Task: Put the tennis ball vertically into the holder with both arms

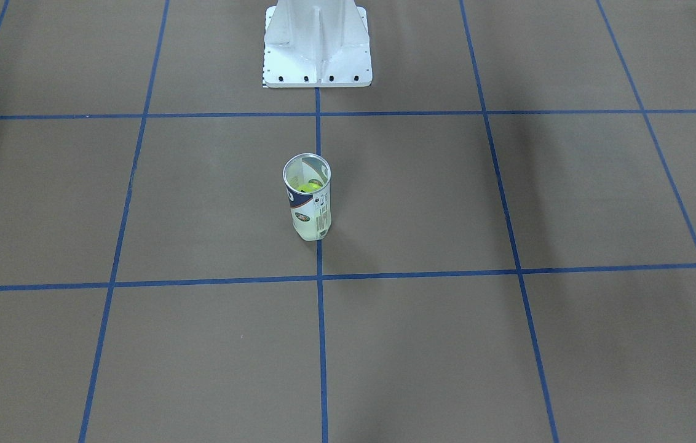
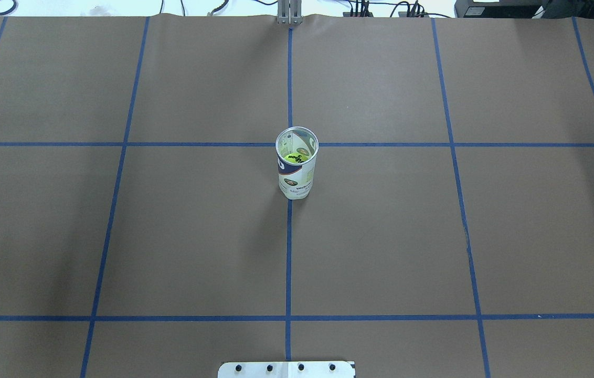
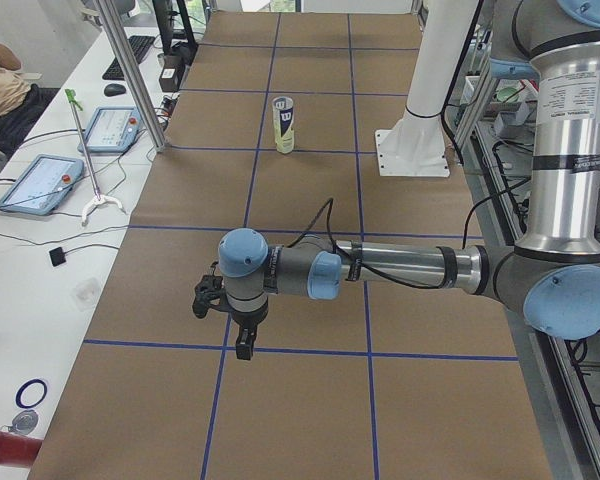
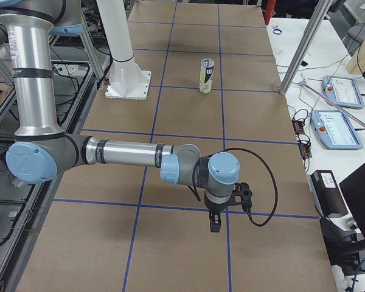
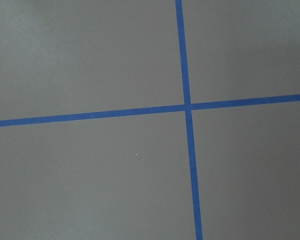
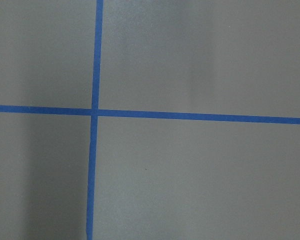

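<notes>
Ball (image 2: 297, 156) sits inside the holder (image 2: 297, 170), low down, its yellow showing through the open silver rim in both the overhead and front views. The holder stands upright on the table (image 2: 381, 236), straight out in front of the pedestal (image 1: 317, 55), on the blue tape line (image 2: 288, 252) that runs from the pedestal's middle, and nothing touches it. Neither arm shows in the overhead or front view. The left arm (image 3: 400, 268) reaches out high over the table far to one side of the pedestal, and the right arm (image 4: 128, 152) does the same far to the other side. Each is well apart from the pedestal and from the holder before it. The left gripper (image 3: 242, 340) and the right gripper (image 4: 216, 224) point down at the paper. Only the side views catch them, so I cannot tell whether their fingers are spread or closed, though nothing is visibly held in either. Both wrist cameras see only brown paper and crossing tape. Judging by this, the insertion itself looks done: the ball is in, the holder is vertical, and both arms are well away from it. What is left seems little, perhaps only the arms going to rest, and no further handling of the holder seems called for.
</notes>
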